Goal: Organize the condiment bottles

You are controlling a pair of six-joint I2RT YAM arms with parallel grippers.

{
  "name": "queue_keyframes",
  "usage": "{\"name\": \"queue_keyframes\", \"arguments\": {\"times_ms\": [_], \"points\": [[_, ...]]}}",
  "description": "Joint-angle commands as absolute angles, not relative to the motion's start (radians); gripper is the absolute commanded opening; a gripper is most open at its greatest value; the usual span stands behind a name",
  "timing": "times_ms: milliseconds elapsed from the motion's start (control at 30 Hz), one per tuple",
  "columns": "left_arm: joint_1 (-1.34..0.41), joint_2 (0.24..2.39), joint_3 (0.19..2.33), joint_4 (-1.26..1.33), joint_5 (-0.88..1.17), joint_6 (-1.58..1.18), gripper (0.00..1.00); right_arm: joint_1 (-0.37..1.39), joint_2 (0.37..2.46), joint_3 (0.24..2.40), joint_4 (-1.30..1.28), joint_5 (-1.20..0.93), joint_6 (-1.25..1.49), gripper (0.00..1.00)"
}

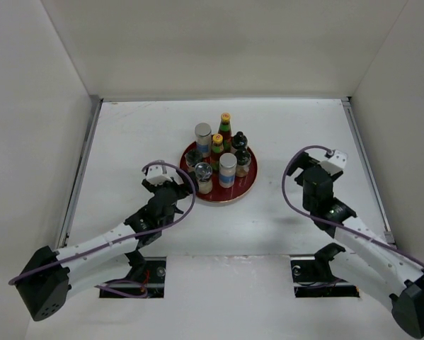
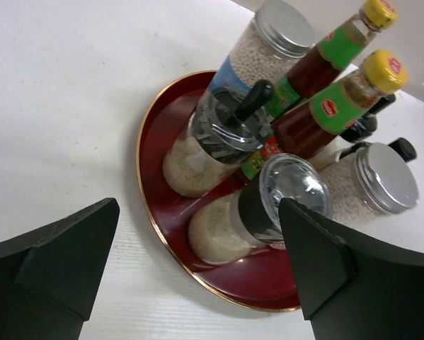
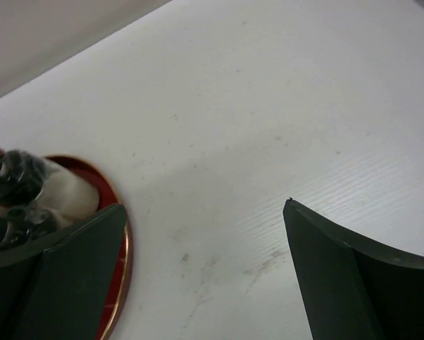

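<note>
Red plate (image 1: 248, 185) in the middle of the table (image 1: 304, 127) carries all the condiment bottles (image 1: 219, 159), upright and bunched together; the sorting looks finished to me. Left tool (image 2: 197, 205) just beside the plate and right tool (image 3: 204, 212) well apart both gape empty.

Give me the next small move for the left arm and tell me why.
Probably draw the left tool straight back from the plate, toward its own base. Its jaws are open and empty, the bottles all seem to stand upright on the plate, and the clear-topped shaker sits close in front of the tool, so backing off should avoid knocking it.
</note>
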State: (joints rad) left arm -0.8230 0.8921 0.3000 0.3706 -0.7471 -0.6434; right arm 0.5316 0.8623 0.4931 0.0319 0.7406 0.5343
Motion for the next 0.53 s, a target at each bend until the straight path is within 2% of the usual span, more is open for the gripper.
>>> {"name": "queue_keyframes", "arguments": {"times_ms": [0, 233, 500], "points": [[-0.844, 0.853, 0.383, 0.188, -0.732, -0.678, 1.00, 0.470, 0.778, 0.466, -0.034, 0.726, 0.581, 1.00], [-0.858, 0.807, 0.407, 0.089, -0.680, -0.732, 1.00, 0.427, 0.739, 0.456, -0.101, 0.637, 0.618, 1.00], [-0.880, 0.830, 0.416, 0.107, -0.617, -0.735, 1.00, 0.341, 0.721, 0.508, -0.196, 0.650, 0.557, 1.00]]}}
